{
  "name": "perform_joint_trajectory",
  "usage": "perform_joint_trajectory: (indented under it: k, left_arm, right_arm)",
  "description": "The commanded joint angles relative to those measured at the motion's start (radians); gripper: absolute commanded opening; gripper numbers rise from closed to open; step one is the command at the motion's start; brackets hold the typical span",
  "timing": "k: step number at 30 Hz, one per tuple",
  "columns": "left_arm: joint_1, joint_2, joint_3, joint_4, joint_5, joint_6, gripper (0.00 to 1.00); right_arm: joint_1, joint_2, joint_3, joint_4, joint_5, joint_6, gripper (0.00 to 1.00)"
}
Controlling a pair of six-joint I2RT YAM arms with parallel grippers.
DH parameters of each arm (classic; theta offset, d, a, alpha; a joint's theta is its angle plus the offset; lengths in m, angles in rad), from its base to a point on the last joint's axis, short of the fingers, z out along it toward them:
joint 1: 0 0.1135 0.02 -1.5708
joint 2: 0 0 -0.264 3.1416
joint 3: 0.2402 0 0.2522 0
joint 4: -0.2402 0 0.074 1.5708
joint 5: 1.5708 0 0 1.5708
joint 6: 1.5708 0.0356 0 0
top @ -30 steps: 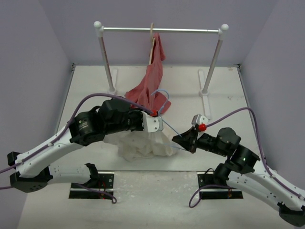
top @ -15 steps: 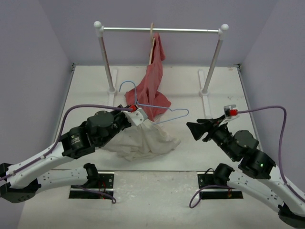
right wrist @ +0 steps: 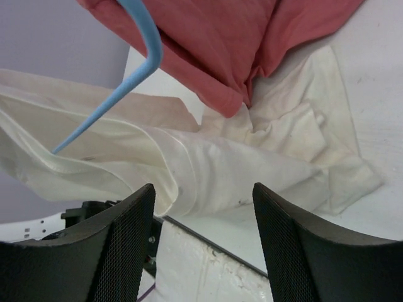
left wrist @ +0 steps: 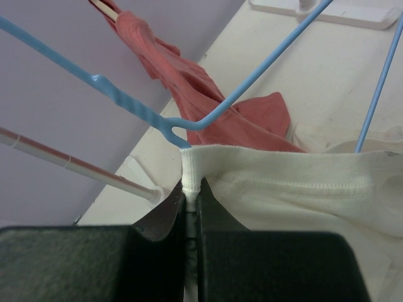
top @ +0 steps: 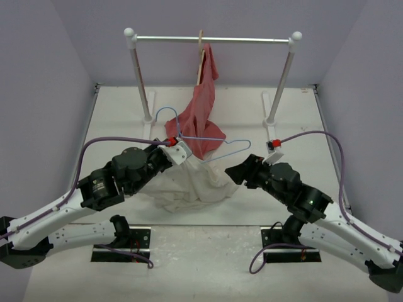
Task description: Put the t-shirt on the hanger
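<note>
Cream cotton collar pinched at the neck of the blue wire hanger

Closed tight, the left gripper (left wrist: 191, 195) nips the ribbed collar edge of the t-shirt (top: 189, 185) right under the fork of the hanger (top: 214, 139). The hanger is held up off the table (top: 296, 119), its long axis running left to right. Its hook curls toward the far left and its right shoulder end juts out free beyond the cloth. One blue wire drops behind the collar. The rest of the t-shirt sags in a crumpled heap on the table between the arms, touching the red garment (top: 198, 116) that hangs from the wooden hanger (top: 200, 56) on the rail (top: 214, 39). The right gripper (right wrist: 203, 189) hovers just right of the heap, jaws wide apart and holding nothing.
</note>
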Motion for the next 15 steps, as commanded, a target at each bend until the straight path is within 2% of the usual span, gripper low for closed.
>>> perform_joint_trajectory:
  k: [1,12,15]
  left_arm:
    - [0.002,-0.017,0.005,0.085,0.040,-0.028,0.00]
    - [0.002,-0.009,-0.008,0.113,0.020,-0.028,0.00]
    - [0.002,-0.005,-0.009,0.115,0.017,-0.031,0.00]
  right_arm:
    - [0.006,0.127,0.053,0.165,-0.131,0.062,0.62]
    - [0.081,0.272,-0.001,0.253,-0.173,0.083,0.57]
    - [0.098,0.273,0.000,0.252,-0.162,0.083,0.51]
